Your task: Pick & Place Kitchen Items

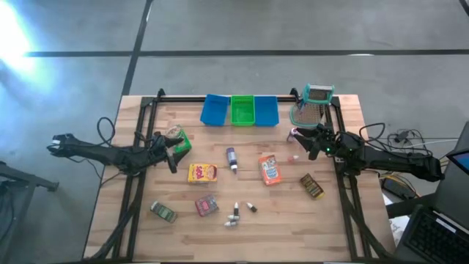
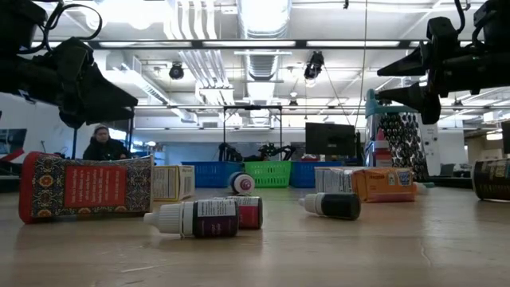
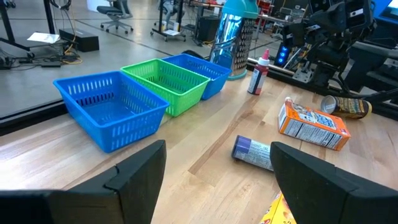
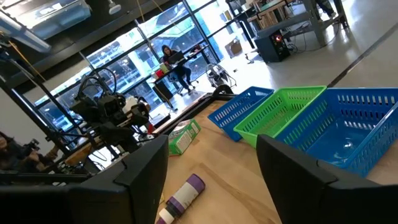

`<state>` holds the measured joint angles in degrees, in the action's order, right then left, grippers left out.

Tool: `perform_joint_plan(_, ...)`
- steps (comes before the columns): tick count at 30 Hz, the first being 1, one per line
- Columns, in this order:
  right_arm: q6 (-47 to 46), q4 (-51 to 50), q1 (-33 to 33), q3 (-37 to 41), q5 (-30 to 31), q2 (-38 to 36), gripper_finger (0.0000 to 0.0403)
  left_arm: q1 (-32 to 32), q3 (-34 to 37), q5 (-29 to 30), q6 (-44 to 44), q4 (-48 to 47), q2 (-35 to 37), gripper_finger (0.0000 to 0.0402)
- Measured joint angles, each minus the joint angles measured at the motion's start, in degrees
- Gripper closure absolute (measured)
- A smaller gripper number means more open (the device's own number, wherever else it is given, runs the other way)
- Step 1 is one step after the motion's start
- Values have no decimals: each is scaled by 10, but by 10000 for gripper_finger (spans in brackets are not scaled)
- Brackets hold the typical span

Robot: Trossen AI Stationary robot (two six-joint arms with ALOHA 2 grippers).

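The kitchen items lie scattered on the wooden table: a yellow-red box point(image 1: 202, 173), an orange box point(image 1: 270, 169), a purple bottle point(image 1: 231, 158) on its side, a brown can point(image 1: 311, 186), a pink-red packet point(image 1: 207, 205), green packets point(image 1: 178, 139) point(image 1: 163, 212) and small bottles point(image 1: 234, 215). A red-capped bottle point(image 3: 256, 74) stands upright near the grater. My left gripper point(image 1: 172, 152) hovers open beside the far green packet. In its wrist view point(image 3: 217, 186) the purple bottle point(image 3: 254, 152) lies ahead. My right gripper point(image 1: 308, 143) hovers open near the red-capped bottle, raised above the table point(image 2: 402, 78).
Three bins sit in a row at the far edge: blue point(image 1: 215, 110), green point(image 1: 242, 110), blue point(image 1: 265, 110). The metal grater point(image 1: 315, 103) with a teal handle stands at the far right corner. A black frame runs along the table's sides. A person point(image 2: 102, 145) sits in the room beyond.
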<state>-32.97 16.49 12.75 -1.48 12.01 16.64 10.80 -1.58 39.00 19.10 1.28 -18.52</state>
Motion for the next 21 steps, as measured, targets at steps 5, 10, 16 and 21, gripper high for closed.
perform_joint_plan(5, 0, 0, 0, 0, 0, 0, 147, 0, 0, 0, 0, 0, 0, 108)
perform_joint_plan(10, 0, 0, 0, 0, 0, 0, 130, 0, 0, 0, 0, 0, 0, 108)
perform_joint_plan(16, 0, 0, 0, 0, 0, 0, 110, 0, 0, -1, 0, 0, 0, 108)
perform_joint_plan(21, 0, 0, 0, 0, 0, 0, 92, 0, 0, -1, 0, 0, 0, 108)
